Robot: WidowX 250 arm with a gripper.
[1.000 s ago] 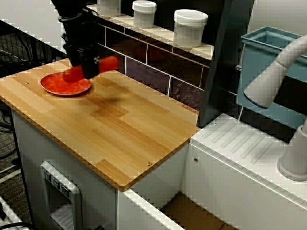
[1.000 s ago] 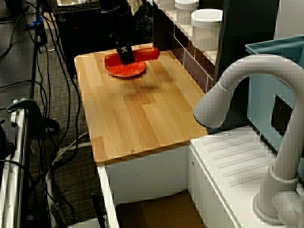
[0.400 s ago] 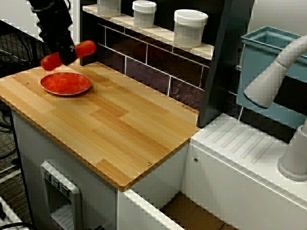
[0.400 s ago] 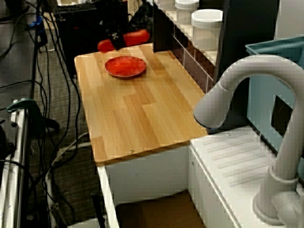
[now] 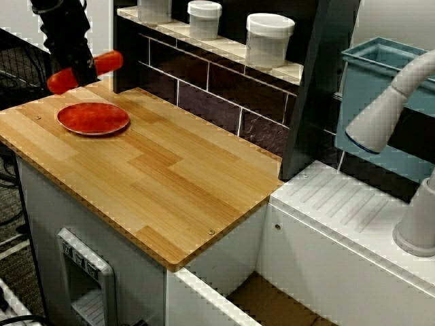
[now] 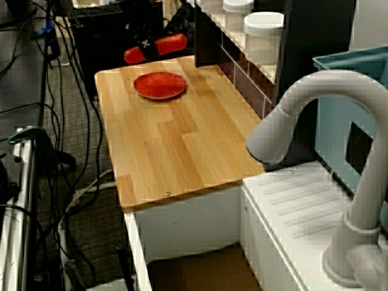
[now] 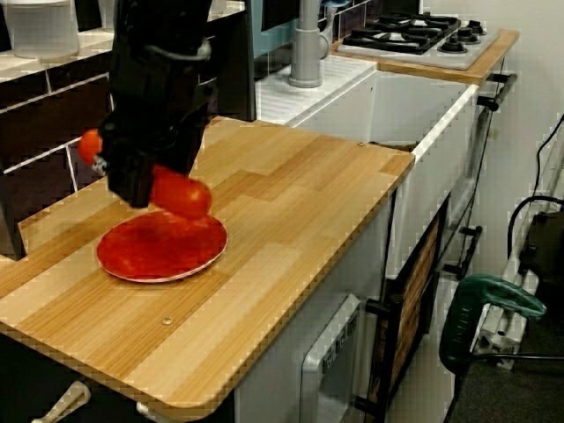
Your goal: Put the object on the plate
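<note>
From the front corner of the bench, the gripper (image 5: 80, 68) hangs in the air at about eleven o'clock of the plate (image 5: 93, 118), its jaws closed across the middle of the object (image 5: 85, 71). The red-orange cylinder pokes out on both sides of the dark fingers and tilts, its right end higher. Gripping at the middle keeps the load balanced, so neither end should sag. The plate lies bare on the wooden bench (image 5: 170, 183), near its far left corner, with the object clear above it. White jars (image 5: 270, 39) sit on the tiled ledge behind, out of the way.

The view along the bench from the sink end shows the object (image 6: 156, 48) held in the air above the plate, at twelve o'clock of the plate (image 6: 160, 85) in the picture and well apart from it. The gripper (image 6: 147, 50) is a dark patch at the object's middle. By my reading, the arm is about over the plate and must lower before letting go. A grey faucet (image 6: 315, 115) fills the foreground.

From the opposite end, the gripper (image 7: 141, 172) clamps the object (image 7: 179, 193), whose near end overlaps the plate (image 7: 161, 249) in the picture. That overlap is only line of sight. A round cylinder dropped from height could roll off such a shallow rim.
</note>
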